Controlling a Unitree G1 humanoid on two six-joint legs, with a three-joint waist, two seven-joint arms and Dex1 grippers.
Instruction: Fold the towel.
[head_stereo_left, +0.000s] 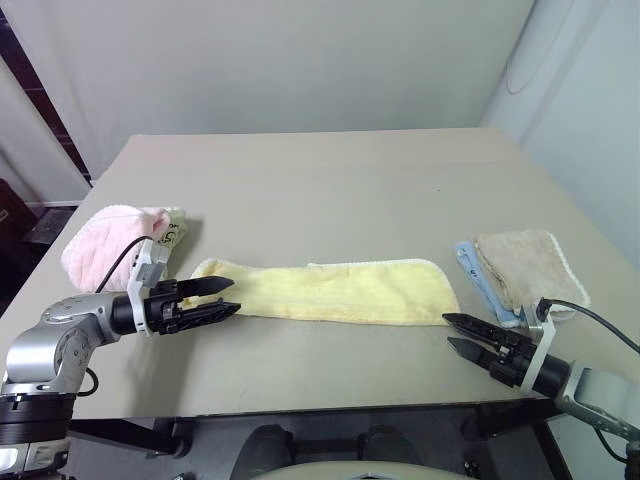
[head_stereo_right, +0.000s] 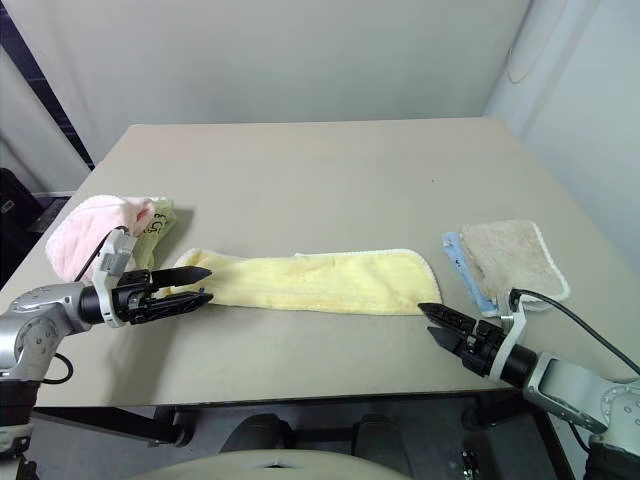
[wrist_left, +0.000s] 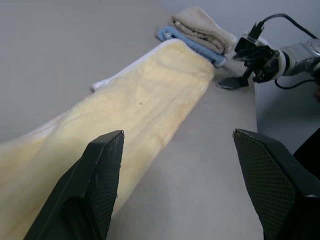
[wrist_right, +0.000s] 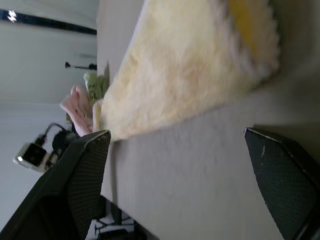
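Towel (head_stereo_left: 330, 291), pale yellow terry, is laid out as a long folded strip across the near part of the grey table (head_stereo_left: 330, 190), between a pink fluffy cloth (head_stereo_left: 105, 245) and a beige towel (head_stereo_left: 530, 265) stacked on a blue cloth (head_stereo_left: 470, 262). The left gripper (head_stereo_left: 222, 297) is held at the strip's left end, fingers apart and nothing clamped. The right gripper (head_stereo_left: 453, 334) is seen just off the strip's right end, fingers spread and empty.

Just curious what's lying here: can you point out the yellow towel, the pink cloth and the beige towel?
yellow towel (head_stereo_left: 330, 291): left eye view, middle of the strip.
pink cloth (head_stereo_left: 100, 245): left eye view, fluffy top.
beige towel (head_stereo_left: 525, 262): left eye view, centre of top fold.
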